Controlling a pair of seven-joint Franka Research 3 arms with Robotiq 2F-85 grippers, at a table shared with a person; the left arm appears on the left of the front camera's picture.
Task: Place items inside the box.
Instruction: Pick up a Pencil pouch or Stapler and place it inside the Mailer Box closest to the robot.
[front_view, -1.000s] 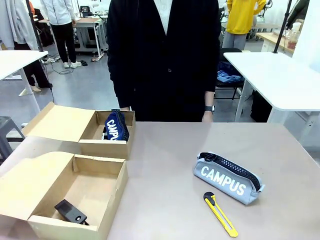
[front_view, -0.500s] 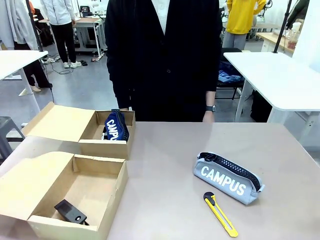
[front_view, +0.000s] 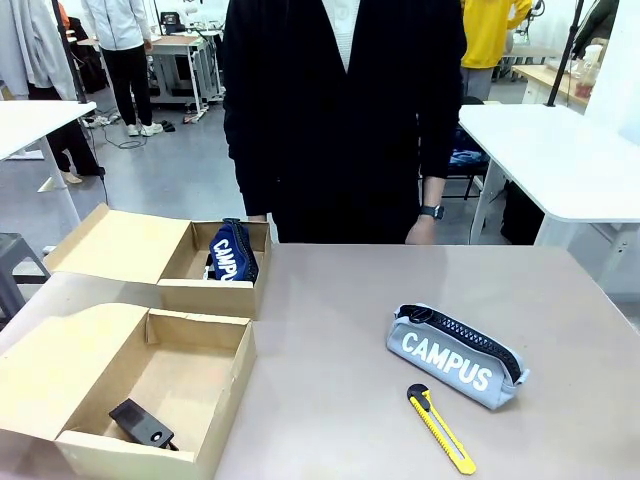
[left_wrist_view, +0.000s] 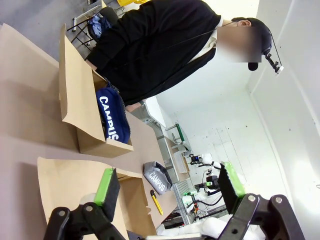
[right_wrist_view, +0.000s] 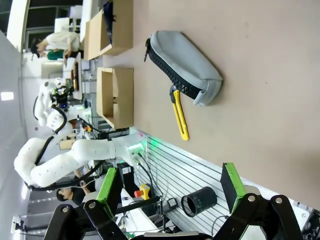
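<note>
in the front view the grey pouch (front_view: 457, 357) lay on the table (front_view: 330, 330) at lower right of the frame, with the yellow knife (front_view: 440, 428) just beside it, nearer the bottom edge. the navy pouch (front_view: 233, 252) stood on edge in the far box (front_view: 208, 294) at centre left, and the black stapler (front_view: 142, 424) lay in the near box (front_view: 232, 385) at lower left. in the wrist views the left gripper (left_wrist_view: 169, 184) and the right gripper (right_wrist_view: 169, 186) each stood with fingers spread wide and nothing between them. two items were judged left to load, and both lay on the right arm's side. for the grey pouch, the best grip was probably across its narrow width at mid-length, clear of the zip pull. its soft body would likely sag, so the lift should clear the box wall before release. the knife was flat and slim, so the fingertips would need to reach table level and close across its width, or it could skid away.
</note>
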